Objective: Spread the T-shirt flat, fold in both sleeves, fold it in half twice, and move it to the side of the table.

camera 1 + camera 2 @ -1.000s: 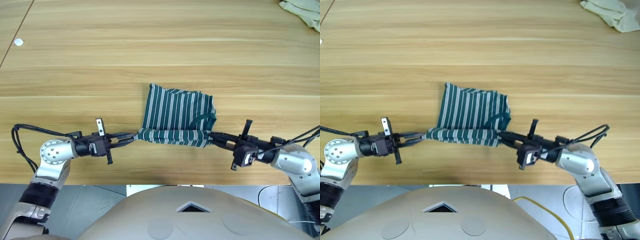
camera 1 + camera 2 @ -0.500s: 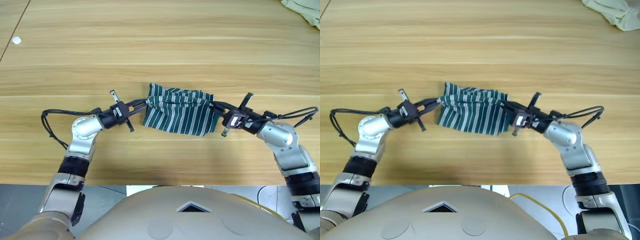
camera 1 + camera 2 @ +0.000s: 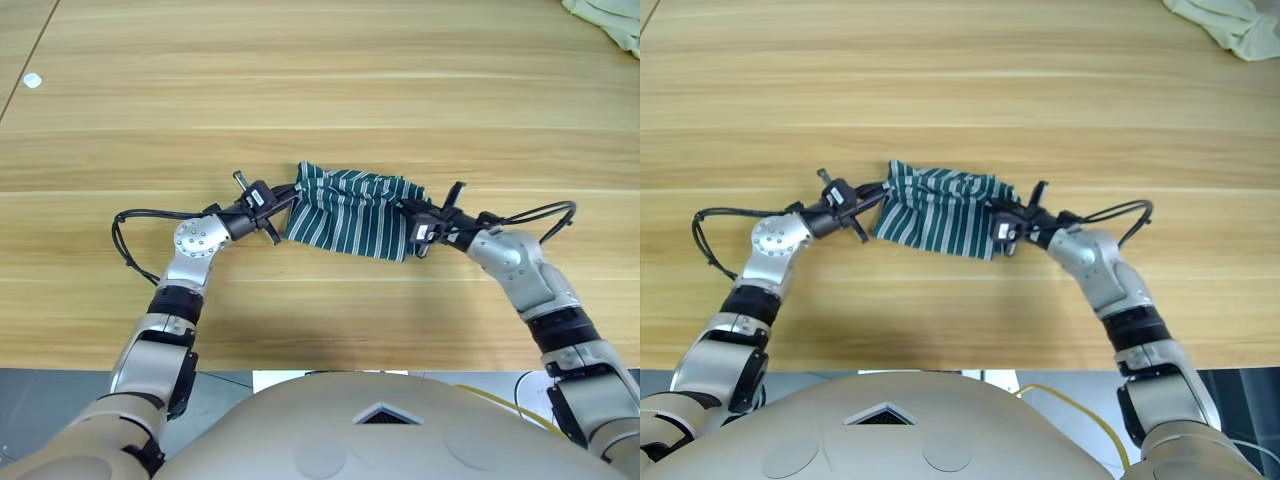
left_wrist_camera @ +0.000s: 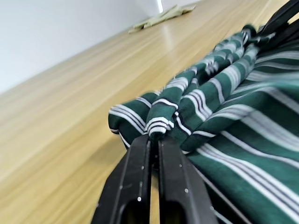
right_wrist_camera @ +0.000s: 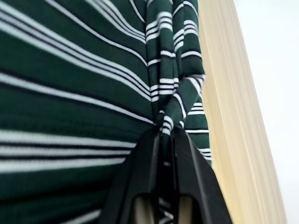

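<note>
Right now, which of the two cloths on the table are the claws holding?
The green striped T-shirt, pinched at each end by the left claw and right claw; the pale cloth lies at the far corner.

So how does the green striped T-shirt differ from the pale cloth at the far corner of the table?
The dark green white-striped T-shirt is bunched into a band near the middle of the wooden table; the pale beige cloth lies crumpled at the far right corner. The T-shirt is pinched at its ends by the left claw and right claw; nothing touches the cloth. Both are soft fabric.
</note>
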Motion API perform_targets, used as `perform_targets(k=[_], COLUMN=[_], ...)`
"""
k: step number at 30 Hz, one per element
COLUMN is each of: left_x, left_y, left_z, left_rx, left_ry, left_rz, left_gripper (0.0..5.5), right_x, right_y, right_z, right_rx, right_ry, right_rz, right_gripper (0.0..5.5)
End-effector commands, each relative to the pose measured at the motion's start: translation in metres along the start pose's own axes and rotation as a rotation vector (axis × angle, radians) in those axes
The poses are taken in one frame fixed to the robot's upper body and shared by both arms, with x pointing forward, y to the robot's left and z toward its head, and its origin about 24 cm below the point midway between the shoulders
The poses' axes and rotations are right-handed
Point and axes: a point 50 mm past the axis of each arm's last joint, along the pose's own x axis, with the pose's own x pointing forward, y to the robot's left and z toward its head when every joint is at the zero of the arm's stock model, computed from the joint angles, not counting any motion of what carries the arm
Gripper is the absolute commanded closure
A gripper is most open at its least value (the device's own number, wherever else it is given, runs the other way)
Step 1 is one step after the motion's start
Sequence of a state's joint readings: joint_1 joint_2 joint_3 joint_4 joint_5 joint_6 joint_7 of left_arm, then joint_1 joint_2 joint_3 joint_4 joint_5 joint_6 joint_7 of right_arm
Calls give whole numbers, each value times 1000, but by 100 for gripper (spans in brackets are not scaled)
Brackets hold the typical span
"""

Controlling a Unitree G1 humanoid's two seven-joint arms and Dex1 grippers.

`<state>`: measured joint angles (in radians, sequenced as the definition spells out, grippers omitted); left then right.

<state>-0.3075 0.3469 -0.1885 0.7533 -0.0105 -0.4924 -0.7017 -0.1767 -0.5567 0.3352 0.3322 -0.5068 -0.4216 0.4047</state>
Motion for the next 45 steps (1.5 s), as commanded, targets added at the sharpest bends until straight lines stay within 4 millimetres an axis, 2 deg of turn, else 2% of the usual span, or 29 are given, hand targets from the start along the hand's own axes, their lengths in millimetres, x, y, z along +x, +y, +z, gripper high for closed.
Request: perform_targets(k=[1, 2, 5, 8, 11, 14, 16, 18, 21, 24, 26, 29, 32, 35, 39, 43, 45], left_x=[11, 13, 19, 23, 24, 27, 30, 31, 26, 15, 4, -13, -22, -23, -18, -14, -13], left_y=[3, 5, 18, 26, 33, 48, 63, 85, 111, 122, 117, 85, 49, 30, 25, 25, 23], left_z=[-7, -8, -8, 1, 9, 23, 36, 50, 66, 73, 80, 85, 75, 60, 46, 41, 37], left_rx=[-12, -30, -100, -142, -169, -276, -353, -454, -610, -657, -574, -328, -91, 57, 200, 339, 408], left_ry=[79, 95, 110, 43, -11, -103, -178, -247, -389, -533, -671, -803, -757, -624, -454, -333, -276], left_rz=[3, 14, 88, 117, 129, 188, 246, 378, 541, 604, 520, 279, 92, -14, -12, -25, -57], left_gripper=[545, 510, 476, 431, 386, 341, 312, 290, 259, 259, 259, 311, 360, 407, 464, 535, 550], right_x=[13, 15, 16, 13, 9, 9, 11, 20, 36, 38, 25, 7, 9, 22, 42, 59, 65], right_y=[2, -3, -15, -25, -46, -66, -78, -87, -89, -88, -92, -97, -95, -82, -59, -49, -45], right_z=[-13, -15, -17, -17, -18, -22, -25, -29, -34, -23, -11, 5, 22, 32, 34, 40, 43], right_rx=[15, 32, 85, 145, 253, 344, 417, 487, 554, 557, 523, 467, 392, 303, 167, 6, -51], right_ry=[72, 75, 60, 28, -14, -29, -36, -10, 62, -64, -221, -400, -458, -428, -319, -248, -235], right_rz=[3, -26, -102, -168, -288, -374, -419, -459, -494, -513, -553, -583, -530, -406, -226, -96, -49], right_gripper=[539, 503, 467, 420, 371, 321, 288, 261, 220, 176, 137, 134, 189, 238, 303, 376, 405])
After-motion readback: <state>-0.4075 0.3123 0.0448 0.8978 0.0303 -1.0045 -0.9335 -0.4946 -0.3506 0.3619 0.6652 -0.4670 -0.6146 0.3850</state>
